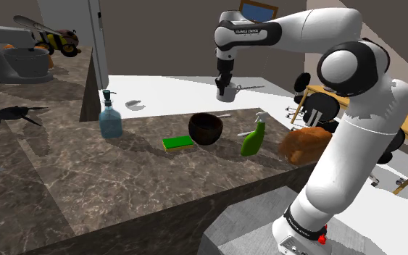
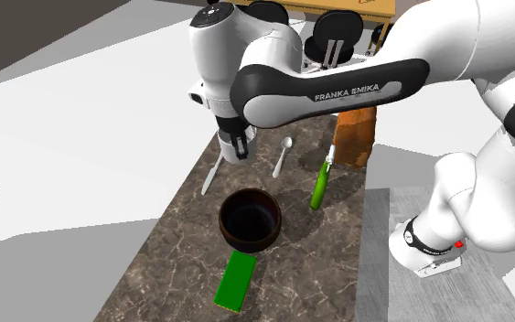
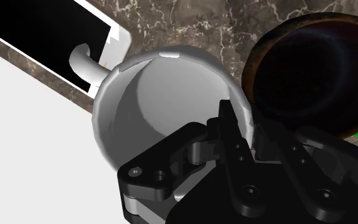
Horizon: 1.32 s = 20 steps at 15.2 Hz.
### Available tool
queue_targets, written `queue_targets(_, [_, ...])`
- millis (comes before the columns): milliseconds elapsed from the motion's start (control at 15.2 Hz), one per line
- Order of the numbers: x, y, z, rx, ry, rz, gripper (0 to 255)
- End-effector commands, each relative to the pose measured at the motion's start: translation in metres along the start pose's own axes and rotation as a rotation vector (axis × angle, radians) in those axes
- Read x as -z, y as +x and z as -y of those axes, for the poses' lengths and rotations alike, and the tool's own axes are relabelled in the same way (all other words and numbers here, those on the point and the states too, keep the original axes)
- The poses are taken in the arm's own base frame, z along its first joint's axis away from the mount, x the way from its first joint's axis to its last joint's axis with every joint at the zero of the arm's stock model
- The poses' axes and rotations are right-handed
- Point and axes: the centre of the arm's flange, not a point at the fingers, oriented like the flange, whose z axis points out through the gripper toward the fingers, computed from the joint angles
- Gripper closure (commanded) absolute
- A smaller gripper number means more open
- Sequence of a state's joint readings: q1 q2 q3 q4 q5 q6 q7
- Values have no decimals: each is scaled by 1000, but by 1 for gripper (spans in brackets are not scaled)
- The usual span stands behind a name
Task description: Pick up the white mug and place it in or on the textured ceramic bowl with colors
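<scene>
Wrist view: white mug is in the gripper — jaws closed down to the thickness of the mug's wall, one finger inside the cup and one outside, roughly opposite the handle. Open mouth faces the camera. The mug hangs over the counter near its edge and looks lifted clear of it. Dark bowl is just beside the mug: round, empty, reads near-black rather than coloured. Shoulder view puts the mug up in the air, above the bowl and a little to that view's right.

Handling, as a judgement:
- Rigid, and light when empty.
- Smooth surface, so probably slippery.
- The rim pinch is off-centre, so the mug may rotate about the fingers on a fast move.
- Hard on hard — it could chip, so lower to contact before letting go.

The rim wall is a sound hold; the handle looks too thin and curved for these pads. The bowl's mouth seems only somewhat wider than the mug, so centring matters. Green sponge and spray bottle flank the bowl, apart from it.
</scene>
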<state>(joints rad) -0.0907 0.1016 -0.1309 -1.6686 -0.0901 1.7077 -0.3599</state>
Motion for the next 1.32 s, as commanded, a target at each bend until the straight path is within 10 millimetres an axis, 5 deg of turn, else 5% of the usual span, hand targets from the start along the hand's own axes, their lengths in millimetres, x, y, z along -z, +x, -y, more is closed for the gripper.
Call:
queue_targets(0, [3, -3, 28, -2, 0, 0, 255])
queue_targets(330, [12, -9, 100, -2, 0, 0, 255])
queue_targets(1254, [-61, -2, 105, -2, 0, 0, 255])
